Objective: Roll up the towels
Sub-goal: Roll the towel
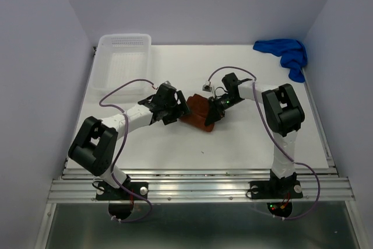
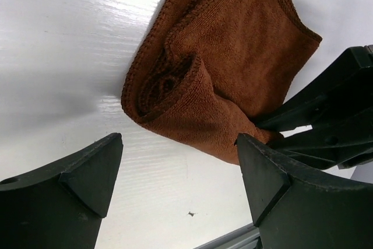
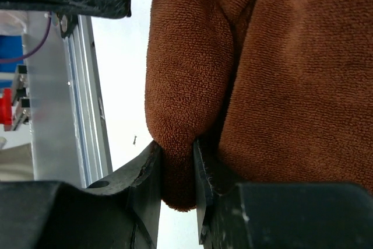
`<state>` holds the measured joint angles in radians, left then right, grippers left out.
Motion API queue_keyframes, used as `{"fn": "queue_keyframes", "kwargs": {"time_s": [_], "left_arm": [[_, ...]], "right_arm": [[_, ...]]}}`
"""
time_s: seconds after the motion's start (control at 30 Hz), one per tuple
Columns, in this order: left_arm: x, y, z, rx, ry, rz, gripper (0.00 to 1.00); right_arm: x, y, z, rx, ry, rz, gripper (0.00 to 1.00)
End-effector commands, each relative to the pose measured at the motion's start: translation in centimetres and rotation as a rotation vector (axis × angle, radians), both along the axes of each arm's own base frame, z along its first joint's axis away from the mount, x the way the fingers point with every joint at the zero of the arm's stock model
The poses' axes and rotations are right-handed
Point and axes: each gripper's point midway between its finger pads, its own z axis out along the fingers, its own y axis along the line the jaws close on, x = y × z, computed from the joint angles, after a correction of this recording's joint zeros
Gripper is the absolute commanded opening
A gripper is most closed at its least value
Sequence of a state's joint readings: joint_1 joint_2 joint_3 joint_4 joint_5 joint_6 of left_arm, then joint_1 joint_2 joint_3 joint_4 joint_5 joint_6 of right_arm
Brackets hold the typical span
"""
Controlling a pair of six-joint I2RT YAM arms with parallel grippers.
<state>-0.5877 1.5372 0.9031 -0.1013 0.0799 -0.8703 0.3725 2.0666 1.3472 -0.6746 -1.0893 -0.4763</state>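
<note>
The rust-brown towel (image 1: 195,112) lies on the white table (image 1: 245,144), abt in the middle, btwn the 2 arms. It's bunched & partly rolled. From the left wrist, the near end curls round on itself like a snail, & the rest lies flat behind it.

The left claw (image 1: 173,109) sits low at the towel's left side. It's wide open w/ nothing in it. From its own camera the 2 black fingers (image 2: 76,190) stand far apart, w/ the rolled end just in front of them. One finger tip is v. close to the towel edge; can't tell if it touches.

The right claw (image 1: 213,115) is on the towel's other side. It's narrow & pinches a thick fold of the brown cloth tight btwn its fingers (image 3: 145,173). The cloth bulges out above the pinch.

The blue towel (image 1: 285,53) is well apart, in a crumpled heap at the far right corner of the table. A white basket (image 1: 124,65) w/ little holes sits at the far left corner. A tiny dark speck (image 1: 202,153) lies on the table near the front.
</note>
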Motion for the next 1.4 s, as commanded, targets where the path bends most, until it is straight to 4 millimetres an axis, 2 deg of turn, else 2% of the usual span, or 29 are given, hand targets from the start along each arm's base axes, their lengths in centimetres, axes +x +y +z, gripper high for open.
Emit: {"fn": "queue_keyframes", "kwargs": {"time_s": [0.0,0.23,0.4,0.5,0.53,0.57,0.6,0.67,0.7,0.73,0.77,0.8,0.83,0.87,0.93,1.0,1.03,1.17,1.2,1.27,1.3,1.37], "left_arm": [[0.2,-0.9,-0.6,-0.02,-0.019,-0.049,0.89],[1.0,-1.5,-2.5,-0.006,0.014,-0.054,0.87],[1.4,-0.9,-3.7,0.017,0.043,-0.012,0.83],[1.8,-0.7,-4.2,0.032,0.052,0.006,0.77],[2.0,-0.7,-4.4,0.042,0.056,0.011,0.69],[2.1,-0.7,-4.7,0.05,0.062,0.019,0.66],[2.1,-0.5,-4.9,0.059,0.07,0.025,0.63],[2.2,-0.2,-5.9,0.091,0.098,0.044,0.52],[2.3,-0.2,-6.2,0.098,0.104,0.045,0.51],[2.2,-0.1,-6.8,0.112,0.126,0.049,0.43],[2.2,-0.2,-7.0,0.113,0.129,0.046,0.41],[2.4,-0.2,-7.1,0.116,0.131,0.051,0.41],[2.4,-0.1,-7.4,0.124,0.142,0.062,0.37],[2.5,0.1,-7.4,0.135,0.142,0.075,0.36],[2.3,0.3,-7.4,0.146,0.165,0.086,0.36],[2.2,0.9,-7.5,0.176,0.174,0.114,0.34],[2.3,0.9,-7.5,0.176,0.172,0.116,0.34],[1.9,0.9,-7.1,0.186,0.197,0.106,0.33],[1.8,0.8,-6.9,0.182,0.198,0.099,0.33],[1.8,0.5,-6.4,0.168,0.203,0.094,0.31],[1.4,0.3,-6.1,0.156,0.219,0.081,0.31],[1.4,0.2,-5.7,0.15,0.217,0.075,0.31]], "right_arm": [[1.7,0.5,0.2,0.037,0.002,-0.038,0.01],[2.0,0.6,-0.7,0.023,0.024,-0.048,0.01],[1.8,0.5,-1.0,0.019,0.021,-0.044,0.01],[1.6,0.3,-1.1,0.016,0.014,-0.036,0.01],[1.7,0.3,-1.1,0.019,-0.011,-0.023,0.01],[1.7,0.2,-1.0,0.021,-0.023,-0.017,0.02],[1.6,0.2,-1.0,0.024,-0.035,-0.008,0.09],[1.7,0.1,-0.4,0.032,-0.079,0.01,0.14],[1.9,0.0,-0.2,0.027,-0.1,0.016,0.28],[2.1,0.0,0.5,0.032,-0.131,0.021,0.33],[2.3,0.0,0.9,0.035,-0.155,0.028,0.37],[2.5,0.0,1.3,0.036,-0.183,0.039,0.52],[2.7,-0.1,2.2,0.047,-0.227,0.072,0.58],[2.7,0.0,3.3,0.062,-0.256,0.086,0.69],[2.7,-0.2,4.7,0.078,-0.324,0.124,0.76],[3.6,-0.2,7.0,0.081,-0.423,0.13,0.95],[3.8,-0.1,7.8,0.084,-0.443,0.13,1.0],[5.8,0.2,11.0,0.104,-0.612,0.13,1.0],[7.4,0.5,12.0,0.099,-0.686,0.11,1.0],[8.8,0.5,12.6,0.071,-0.727,0.084,1.0],[10.8,0.7,13.6,0.046,-0.782,0.036,1.0],[12.3,0.7,13.2,-0.03,-0.79,-0.016,1.0]]}}
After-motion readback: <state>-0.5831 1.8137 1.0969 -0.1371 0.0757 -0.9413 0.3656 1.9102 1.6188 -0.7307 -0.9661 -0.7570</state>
